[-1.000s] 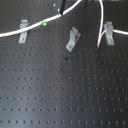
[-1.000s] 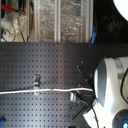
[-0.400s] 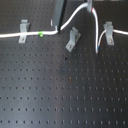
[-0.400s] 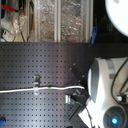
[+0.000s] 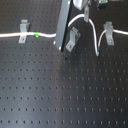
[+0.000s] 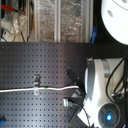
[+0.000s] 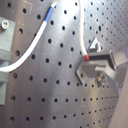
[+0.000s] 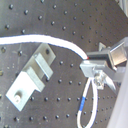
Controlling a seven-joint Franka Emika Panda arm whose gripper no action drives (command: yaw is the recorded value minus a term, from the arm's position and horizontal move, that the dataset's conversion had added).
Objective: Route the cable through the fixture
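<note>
The white cable [image 5: 50, 36] runs from the first exterior view's left through the left clip [image 5: 22, 31], green band [image 5: 36, 34] just past it. It rises to my gripper [image 5: 84, 16], loops down with its blue band [image 5: 98, 50], and climbs to the right clip [image 5: 107, 32]. The middle fixture [image 5: 72, 40] stands just below the gripper, and the cable passes above it. In both wrist views the gripper [image 8: 91, 64] [image 7: 90, 59] is shut on the cable [image 8: 45, 41], with the fixture [image 8: 32, 77] beside it.
A black bar [image 5: 62, 25] slants down from the gripper to the perforated black board [image 5: 65, 95], beside the middle fixture. In the second exterior view the white robot arm [image 6: 102, 85] fills the right and shelves with clutter [image 6: 45, 20] stand behind the board.
The gripper has come down with the cable toward the middle fixture. The green band has dropped to just beside the left clip, and the black bar has come further into view.
</note>
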